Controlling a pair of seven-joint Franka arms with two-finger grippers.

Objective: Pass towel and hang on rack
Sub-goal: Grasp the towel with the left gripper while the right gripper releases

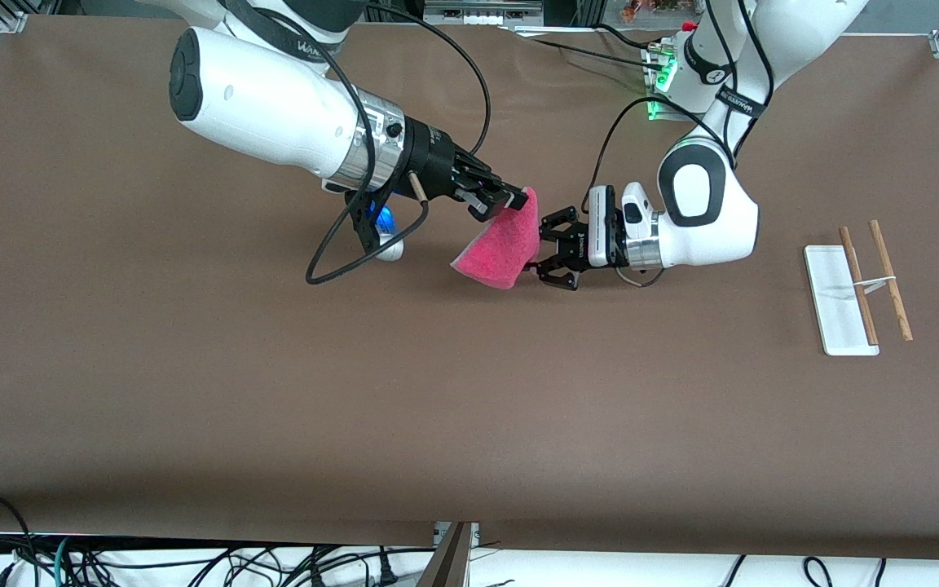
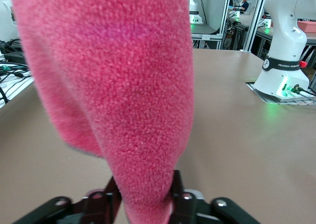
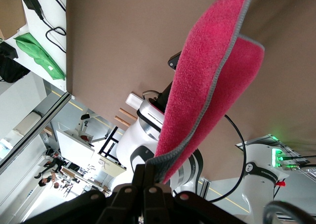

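While my right gripper (image 1: 516, 198) pinches the fuzzy pink-red square towel (image 1: 502, 244) mid-frame, my left gripper (image 1: 549, 253) seems half-closed around it.

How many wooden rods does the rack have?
2. Both rods lie side by side across the rack, at the left arm's end of the table, joined by a thin white crosspiece.

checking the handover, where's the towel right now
In the front view the towel hangs in the air over the middle of the table, pinched at a corner by the right gripper, with the left gripper closing around its edge.
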